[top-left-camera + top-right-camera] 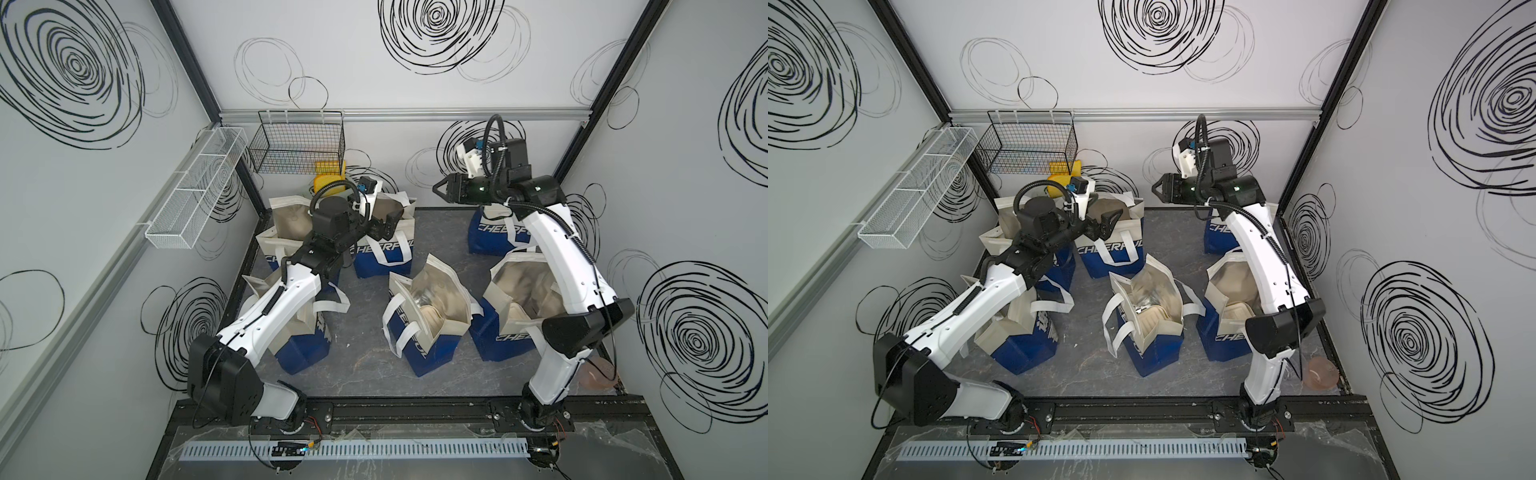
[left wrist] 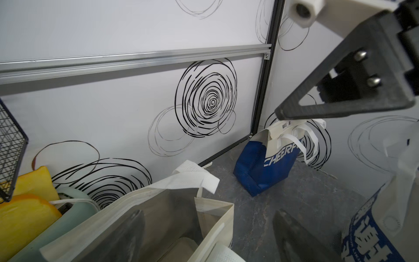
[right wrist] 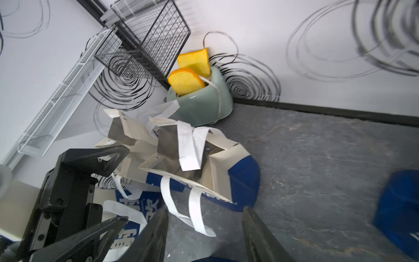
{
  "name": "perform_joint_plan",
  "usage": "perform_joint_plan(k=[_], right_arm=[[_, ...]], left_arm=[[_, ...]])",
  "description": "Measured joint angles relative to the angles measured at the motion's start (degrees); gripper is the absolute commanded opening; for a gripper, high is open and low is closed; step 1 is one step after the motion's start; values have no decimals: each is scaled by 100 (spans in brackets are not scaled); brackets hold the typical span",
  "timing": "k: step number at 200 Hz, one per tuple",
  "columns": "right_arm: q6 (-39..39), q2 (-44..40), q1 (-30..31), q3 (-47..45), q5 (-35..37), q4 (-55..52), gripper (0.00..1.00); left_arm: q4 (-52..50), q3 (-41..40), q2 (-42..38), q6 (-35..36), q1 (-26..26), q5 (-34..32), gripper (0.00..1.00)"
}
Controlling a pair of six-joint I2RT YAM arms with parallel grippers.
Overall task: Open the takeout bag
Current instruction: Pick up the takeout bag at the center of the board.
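Five bags (image 1: pixel 428 303) gaping on surface (image 1: pixel 436 237). Sixth bag (image 2: pixel 260 172), 1 o'clock corner, is sitting shut. I'm holding right tool (image 1: pixel 436 190) raised nearby, jaws apart. Left tool (image 1: pixel 386 227), 11 o'clock, is gaping empty.

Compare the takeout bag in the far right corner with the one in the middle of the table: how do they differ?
The corner bag has its top pressed shut; the middle bag gapes open, showing silvery lining. The corner bag hides its contents; a pale container shows inside the middle bag. Both are blue below, cream above, with white strap handles.
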Motion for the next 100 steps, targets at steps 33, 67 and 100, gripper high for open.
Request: perform_joint_plan(k=[33, 67, 100], right_arm=[[-35, -874, -514, -892, 1005, 417, 56], [74, -1576, -1217, -2055, 1818, 802, 58], [-398, -1832, -1528, -2802, 2197, 1204, 62]], left_arm=[[-350, 1023, 719, -20, -345, 332, 91], [-579, 2079, 1569, -149, -721, 752, 88], [-586, 2524, 2210, -343, -957, 1012, 87]])
